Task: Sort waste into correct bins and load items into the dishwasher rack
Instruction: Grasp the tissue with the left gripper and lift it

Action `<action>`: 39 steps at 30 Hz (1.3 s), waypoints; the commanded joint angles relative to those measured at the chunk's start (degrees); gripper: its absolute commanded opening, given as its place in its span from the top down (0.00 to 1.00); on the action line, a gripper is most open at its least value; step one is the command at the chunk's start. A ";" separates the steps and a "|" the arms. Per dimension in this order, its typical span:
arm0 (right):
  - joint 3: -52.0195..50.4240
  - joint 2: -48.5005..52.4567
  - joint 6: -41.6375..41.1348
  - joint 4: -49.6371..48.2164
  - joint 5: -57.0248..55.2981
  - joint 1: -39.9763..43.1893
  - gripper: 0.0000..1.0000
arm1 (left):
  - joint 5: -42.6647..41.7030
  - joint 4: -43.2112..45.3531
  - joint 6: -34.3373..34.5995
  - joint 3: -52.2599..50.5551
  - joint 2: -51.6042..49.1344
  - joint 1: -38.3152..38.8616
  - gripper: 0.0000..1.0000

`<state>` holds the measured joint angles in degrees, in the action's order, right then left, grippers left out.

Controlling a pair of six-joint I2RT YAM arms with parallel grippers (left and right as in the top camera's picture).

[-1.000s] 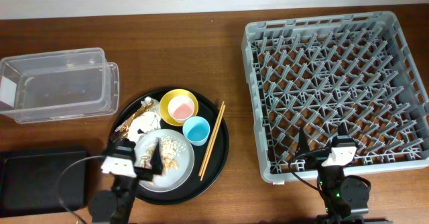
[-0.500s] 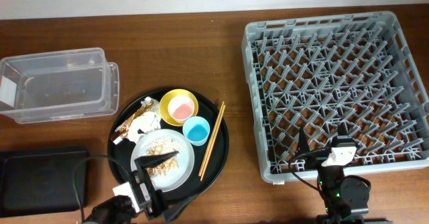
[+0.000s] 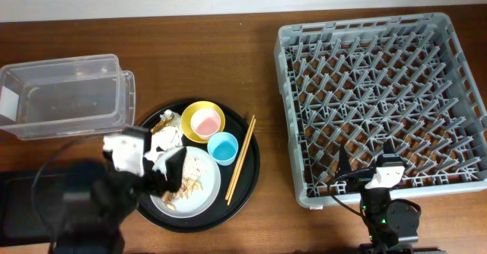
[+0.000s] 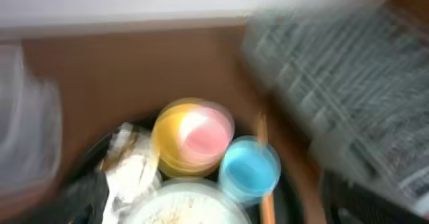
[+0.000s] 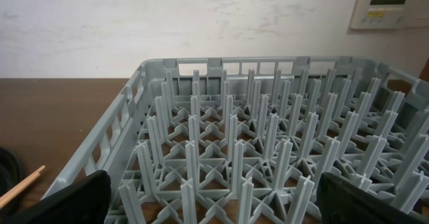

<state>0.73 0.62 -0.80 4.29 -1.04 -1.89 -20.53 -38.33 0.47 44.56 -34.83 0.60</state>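
A pale-grey plate [image 3: 204, 187] with beige food scraps [image 3: 196, 179] lies on the round black tray. Behind it are crumpled white tissue [image 3: 163, 138], a gold-brown wrapper [image 3: 163, 120], a yellow bowl [image 3: 189, 111] holding the pink cup [image 3: 204, 122], a light-blue cup [image 3: 222, 147] and wooden chopsticks [image 3: 240, 159]. My left gripper [image 3: 169, 166] is open and empty above the plate's left edge. The blurred left wrist view shows its fingers wide apart [image 4: 221, 210], with the bowl [image 4: 167, 143] and blue cup [image 4: 249, 167]. My right gripper [image 3: 365, 170] is open at the front edge of the grey dishwasher rack [image 3: 380, 94].
The clear tub [image 3: 65, 94] stands at the back left. The shallow black bin [image 3: 27, 201] is at the front left, partly under my left arm. The round black tray [image 3: 249, 170] holds the dishes. The right wrist view shows the rack's pegs [image 5: 268, 117] ahead.
My left arm has risen over the tray's left side; it is blurred with motion. The right arm has not moved.
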 commanded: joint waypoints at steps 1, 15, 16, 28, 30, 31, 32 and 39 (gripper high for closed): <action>-0.42 -0.42 0.39 0.28 -0.28 0.42 0.02 | 13.97 -10.67 -0.04 10.91 -15.89 0.00 0.01; -0.42 -0.42 0.37 0.28 -0.28 0.42 0.02 | 21.57 -2.84 9.40 13.66 -51.49 -0.02 0.46; -0.42 -0.42 0.37 0.28 -0.28 0.42 0.02 | 23.69 -2.19 11.61 13.66 -52.43 -0.02 0.50; -0.42 -0.42 0.37 0.28 -0.28 0.42 0.02 | 23.28 1.07 14.97 13.62 -58.66 0.00 0.55; -0.42 -0.42 0.37 0.28 -0.28 0.42 0.02 | 23.12 1.42 14.97 13.62 -59.89 0.00 0.55; -0.42 -0.42 0.39 0.28 -0.28 0.42 0.02 | 22.56 1.51 15.21 13.62 -60.89 0.00 0.55; -0.42 -0.42 0.39 0.28 -0.28 0.42 0.02 | 21.42 1.51 15.39 13.62 -61.86 0.00 0.56; -0.42 -0.42 0.39 0.28 -0.28 0.42 0.02 | 21.16 1.66 15.37 13.68 -61.86 0.00 0.86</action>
<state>0.73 0.58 -0.78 4.27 -1.02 -1.89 1.45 -36.60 15.38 57.56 -96.77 0.62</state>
